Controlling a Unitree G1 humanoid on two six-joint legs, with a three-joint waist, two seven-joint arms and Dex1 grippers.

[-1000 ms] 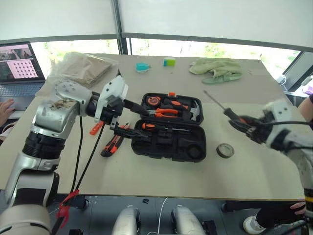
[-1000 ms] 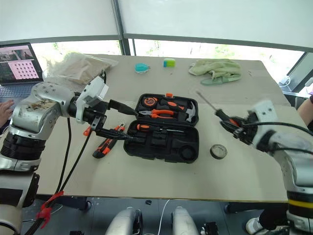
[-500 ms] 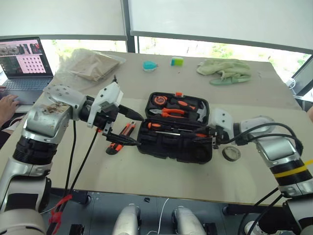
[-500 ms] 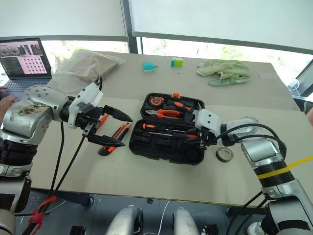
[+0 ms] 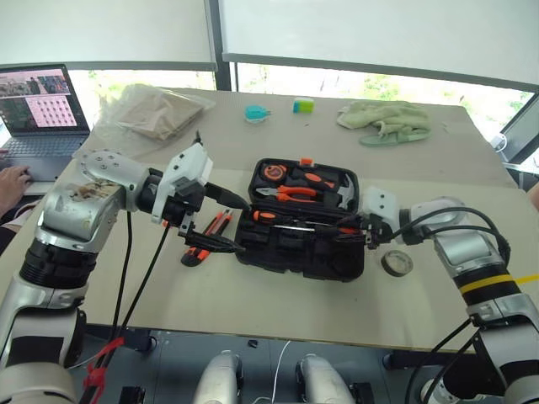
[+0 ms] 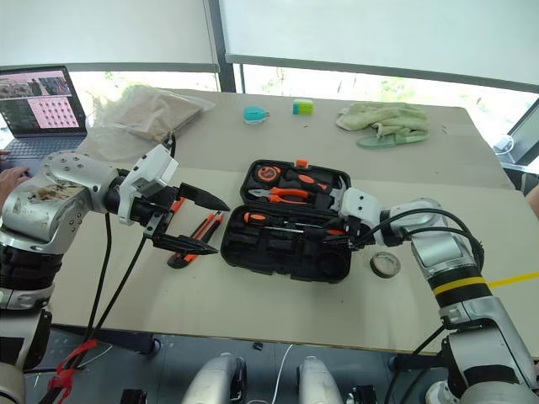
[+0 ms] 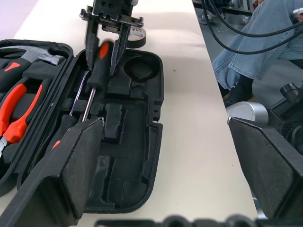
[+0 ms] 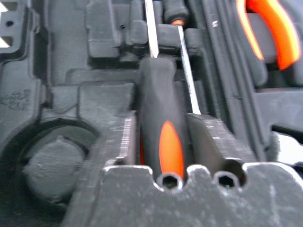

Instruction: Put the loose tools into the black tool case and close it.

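Right gripper (image 7: 105, 35): your fingers straddle the screwdriver (image 8: 161, 123) lying in the tool case (image 5: 299, 252), grip unclear.
Left gripper (image 6: 198, 223): spread wide, empty, at the case's 9 o'clock.

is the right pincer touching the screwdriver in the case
Cannot tell. In the left wrist view the right pincer straddles the screwdriver handle inside the black tool case, but neither contact nor gap shows plainly.

- The tool case (image 5: 303, 220) lies open mid-table (image 5: 253, 303).
- 2 screwdrivers lie in its near half.
- The knife (image 5: 202, 244) lies left of the case, the tape roll (image 5: 397, 263) right.
- A cloth (image 5: 383, 120) lies at the far edge, a laptop (image 5: 38, 105) at the left edge.
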